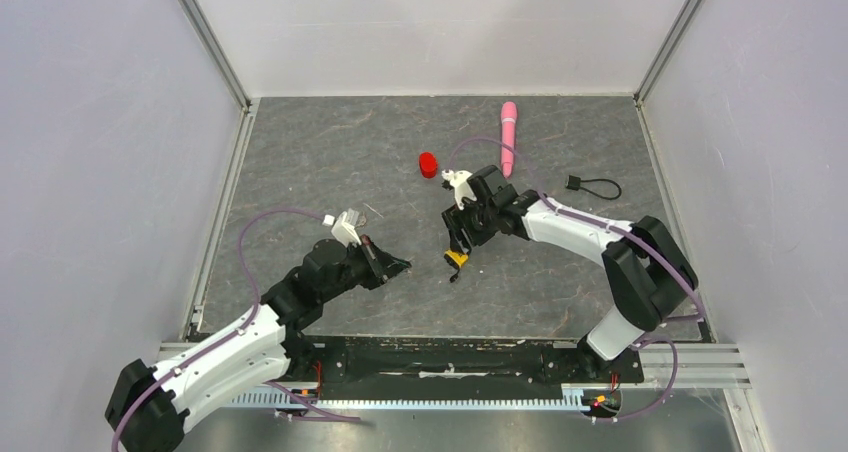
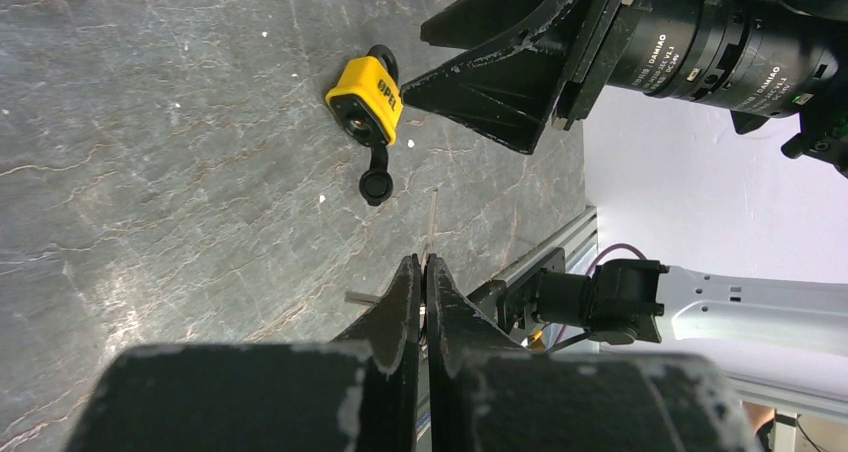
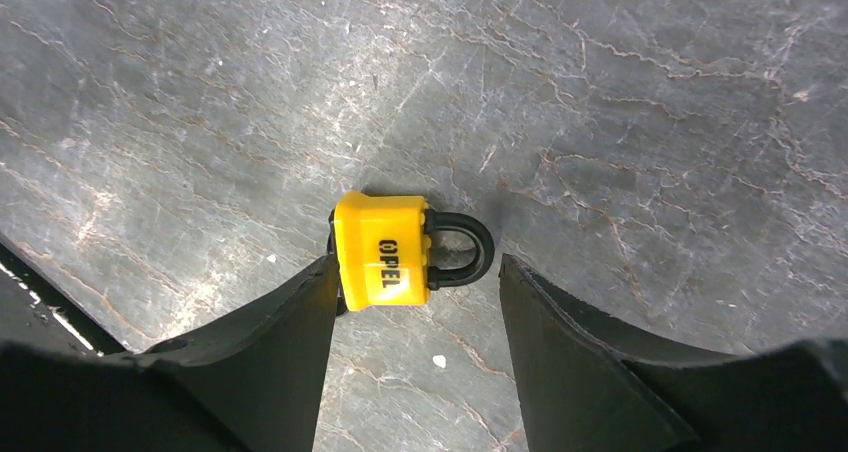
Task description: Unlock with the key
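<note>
Yellow padlock (image 3: 385,252) lies between parted fingers of right claw (image 3: 417,268), keyhole end toward left claw (image 2: 422,264). Left claw clamps the thin key (image 2: 432,222), aimed at it.

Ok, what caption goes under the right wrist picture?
Yellow padlock lies on the grey table inside the open right gripper.

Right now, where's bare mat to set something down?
Free: far-left mat, left of the red cap; near strip in front of the padlock. Crowded: centre, left hand and right hand by the padlock; far right, pink tube and black cord.
</note>
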